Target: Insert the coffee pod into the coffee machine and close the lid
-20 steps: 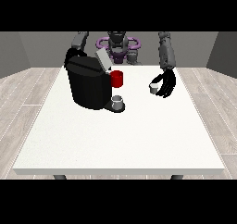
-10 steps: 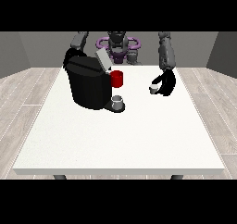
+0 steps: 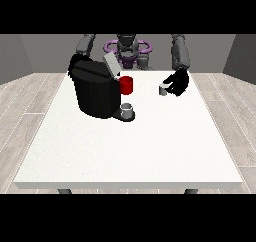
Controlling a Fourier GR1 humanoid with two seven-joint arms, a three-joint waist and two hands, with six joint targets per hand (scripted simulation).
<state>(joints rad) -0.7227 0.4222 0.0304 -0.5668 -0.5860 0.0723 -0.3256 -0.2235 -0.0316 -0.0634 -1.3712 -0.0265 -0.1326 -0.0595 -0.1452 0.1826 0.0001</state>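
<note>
While its black fingers curl round the one small grey coffee pod (image 3: 162, 90), the hand at the view's right (image 3: 177, 83) holds that pod well to the right of the single bulky black coffee machine (image 3: 95, 92). On that machine, one grey lid (image 3: 110, 64) stands tilted open; one red pod holder is fixed to its side, one grey cup (image 3: 127, 109) at its base, on the white table (image 3: 130, 151).

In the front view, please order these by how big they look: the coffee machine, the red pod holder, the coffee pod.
1. coffee machine, by far the largest.
2. red pod holder.
3. coffee pod, smallest, partly hidden by the hand at the view's right.
</note>
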